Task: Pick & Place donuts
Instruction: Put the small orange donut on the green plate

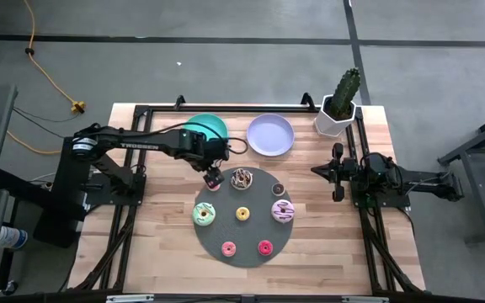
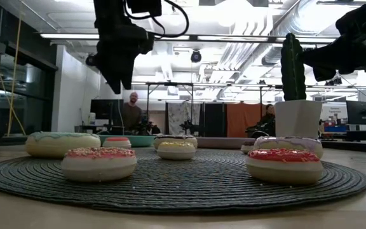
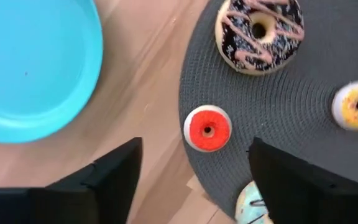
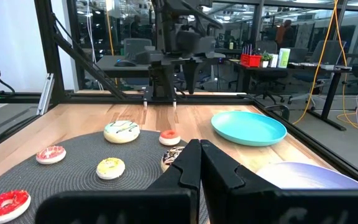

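Left tool (image 3: 194, 171): you have it wide open and empty, hanging above the red donut (image 3: 207, 129).
Red donut: sits at the edge of the dark woven mat (image 1: 255, 234), nearest the teal plate (image 1: 213, 126).
Other donuts: chocolate-sprinkled (image 1: 242, 178), green-iced (image 1: 204, 214), yellow (image 1: 243, 214), pink-striped (image 1: 283, 211), all on the mat.
Right tool (image 4: 199, 163): closed on nothing, parked at the desk's (image 1: 327, 252) right side.
Lilac plate (image 1: 270, 135): beside the teal one.

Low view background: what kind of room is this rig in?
Probably a shared robotics lab or open office: seated people, monitors on desks, exposed ceiling ducts and strip lights.
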